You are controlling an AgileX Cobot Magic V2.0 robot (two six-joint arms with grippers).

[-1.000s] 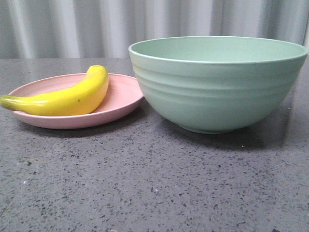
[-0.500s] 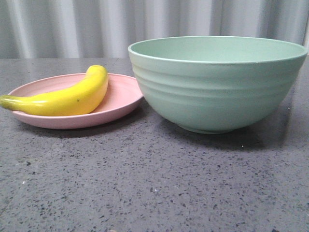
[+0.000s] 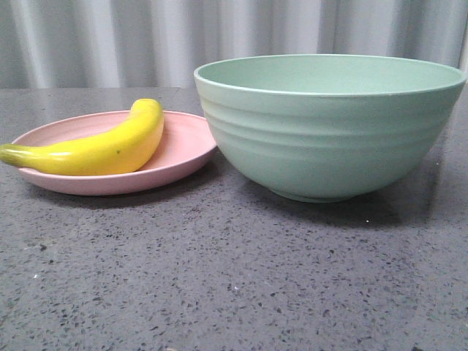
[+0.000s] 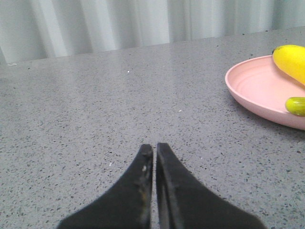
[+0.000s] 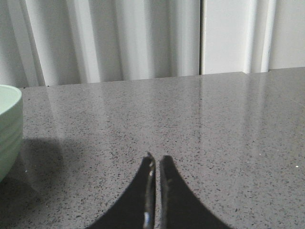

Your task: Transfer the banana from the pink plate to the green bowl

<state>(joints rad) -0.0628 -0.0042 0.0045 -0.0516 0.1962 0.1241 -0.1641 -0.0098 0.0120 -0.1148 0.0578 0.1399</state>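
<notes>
Soft, even light falls from above. The green bowl casts a dim shadow on the speckled surface, whose far part shows pale glare in both wrist views; focus is slightly soft.

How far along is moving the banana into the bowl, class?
Done: nothing; the banana lies on the pink plate. In hand: nothing; the left gripper and right gripper are shut, empty, above bare table. Left: grasp, lift, place in the green bowl.
</notes>
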